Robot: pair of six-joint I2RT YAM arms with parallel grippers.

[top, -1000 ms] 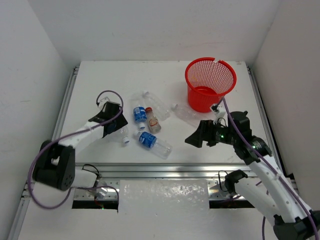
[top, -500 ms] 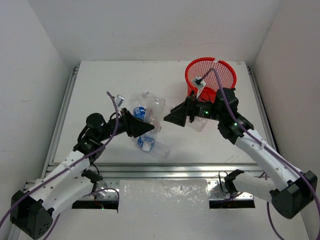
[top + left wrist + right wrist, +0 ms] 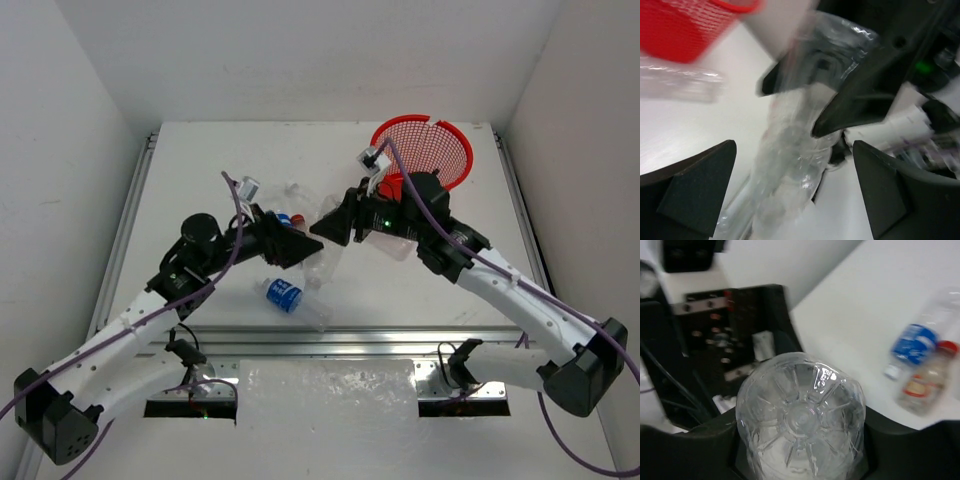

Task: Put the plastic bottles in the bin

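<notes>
A clear unlabelled plastic bottle (image 3: 790,150) hangs above the table between both grippers. My right gripper (image 3: 800,440) is shut on it, and the bottle's ribbed base (image 3: 800,410) faces that wrist camera. My left gripper (image 3: 794,167) stands wide open around the same bottle, with gaps on both sides. In the top view the two grippers meet at the table's middle, the left gripper (image 3: 303,248) just below the right gripper (image 3: 322,228). The red mesh bin (image 3: 445,150) stands at the back right. A blue-labelled bottle (image 3: 285,295) lies near the front. A red-capped bottle (image 3: 925,380) lies on the table.
Another blue-labelled bottle (image 3: 912,347) lies beside the red-capped one. A clear bottle (image 3: 400,245) lies under my right arm, in front of the bin. The table's metal rail (image 3: 330,335) runs along the near edge, and white walls close in on both sides.
My left gripper carried a clear bottle up toward the middle. The right gripper came across from the right and closed on it. The left jaws then opened wide.
</notes>
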